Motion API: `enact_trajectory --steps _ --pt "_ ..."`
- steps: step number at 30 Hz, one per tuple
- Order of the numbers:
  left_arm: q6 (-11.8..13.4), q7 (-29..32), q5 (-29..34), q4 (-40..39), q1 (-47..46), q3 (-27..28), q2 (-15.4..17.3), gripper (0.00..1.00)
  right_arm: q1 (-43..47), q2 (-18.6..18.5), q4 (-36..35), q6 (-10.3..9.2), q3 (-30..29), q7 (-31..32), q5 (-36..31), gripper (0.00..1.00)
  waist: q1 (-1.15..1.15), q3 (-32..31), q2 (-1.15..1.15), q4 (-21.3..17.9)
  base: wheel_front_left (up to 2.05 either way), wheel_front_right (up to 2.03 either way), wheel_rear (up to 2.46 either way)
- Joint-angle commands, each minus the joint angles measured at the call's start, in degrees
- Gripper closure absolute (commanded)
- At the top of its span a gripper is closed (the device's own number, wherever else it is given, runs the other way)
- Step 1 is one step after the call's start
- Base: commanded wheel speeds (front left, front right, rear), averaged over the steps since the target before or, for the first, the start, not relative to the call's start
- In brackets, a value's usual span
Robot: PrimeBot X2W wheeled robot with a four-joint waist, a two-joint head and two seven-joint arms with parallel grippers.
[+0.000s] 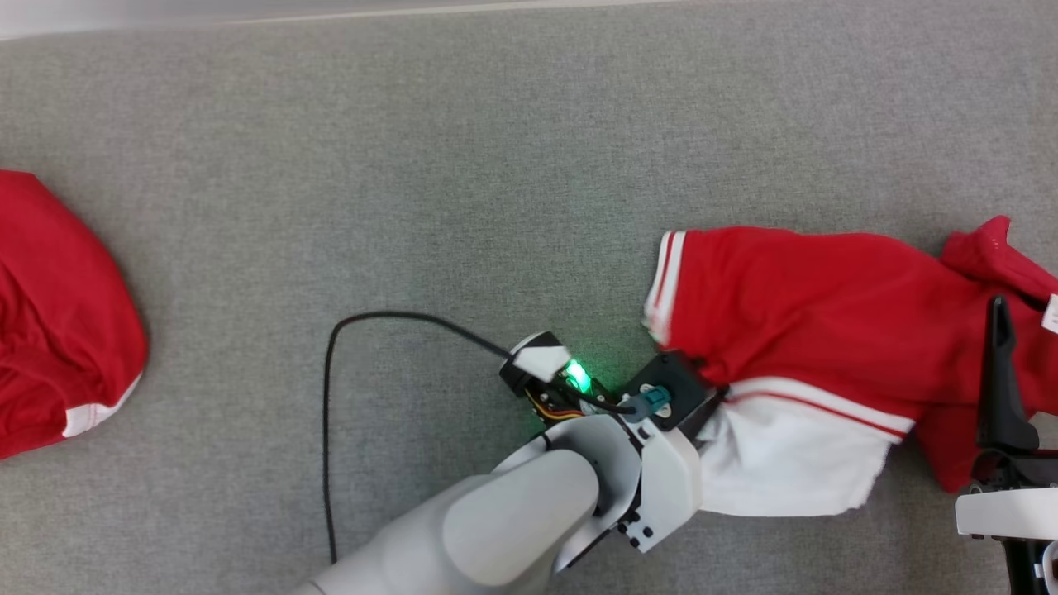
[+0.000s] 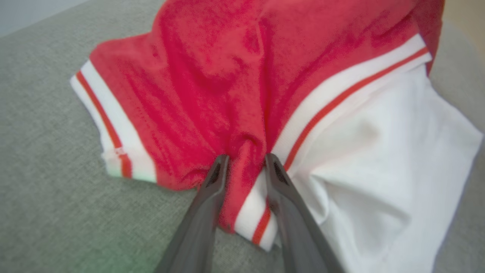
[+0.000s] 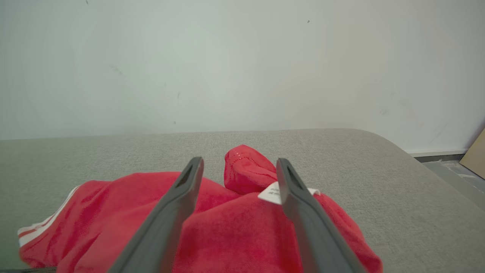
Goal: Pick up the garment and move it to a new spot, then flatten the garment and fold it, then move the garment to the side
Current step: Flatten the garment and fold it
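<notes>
A grey woven upholstered surface (image 1: 496,165) spreads wide, and its far right corner is rounded. Behind it rises a plain, pale wall (image 3: 227,57), faintly scuffed and evenly lit. At the far right a pale baseboard (image 3: 439,157) meets a grey floor (image 3: 452,173), beside the edge of a tan board (image 3: 476,155).

We see a grey fabric-covered bench (image 1: 463,149) with a rounded far corner. At the left of the head view a second red garment (image 1: 58,322) with a white band lies bunched on it. Beyond the bench stand a pale wall (image 3: 227,68), a strip of grey floor (image 3: 451,170) and a tan board (image 3: 476,153).
</notes>
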Motion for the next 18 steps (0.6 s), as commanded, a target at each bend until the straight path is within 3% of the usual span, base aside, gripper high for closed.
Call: enact_trajectory --steps 1,5,11,14,18 --pt "0.4 5.1 1.3 3.8 2.9 -3.6 1.9 1.0 -0.4 0.0 -0.3 -0.13 -0.1 0.1 0.4 0.0 0.0 -0.2 0.0 0.2 0.0 0.0 0.0" --pt "2.3 2.4 1.7 3.1 1.3 -4.1 2.1 1.0 0.1 0.0 -0.5 -0.13 -0.1 0.2 0.1 0.0 0.0 -0.8 0.0 0.6 0.0 0.0 0.0" --pt "5.1 -4.3 -1.8 0.0 -0.5 1.6 1.5 1.0 1.2 0.0 -0.5 -0.13 -0.3 0.3 0.6 0.0 0.0 -2.3 0.0 1.4 0.0 0.0 0.0" --pt "6.4 -6.1 -3.9 -1.6 -0.1 4.5 3.0 1.0 1.5 0.0 -0.5 -0.13 -0.6 0.3 0.8 0.0 0.0 -3.2 0.0 1.9 0.0 0.0 0.0" --pt "9.0 -6.5 -5.4 -4.7 1.6 7.7 7.5 1.0 1.9 0.0 -0.6 -0.13 -0.9 0.6 1.1 0.0 0.0 -4.2 0.0 2.4 0.0 0.0 0.0"
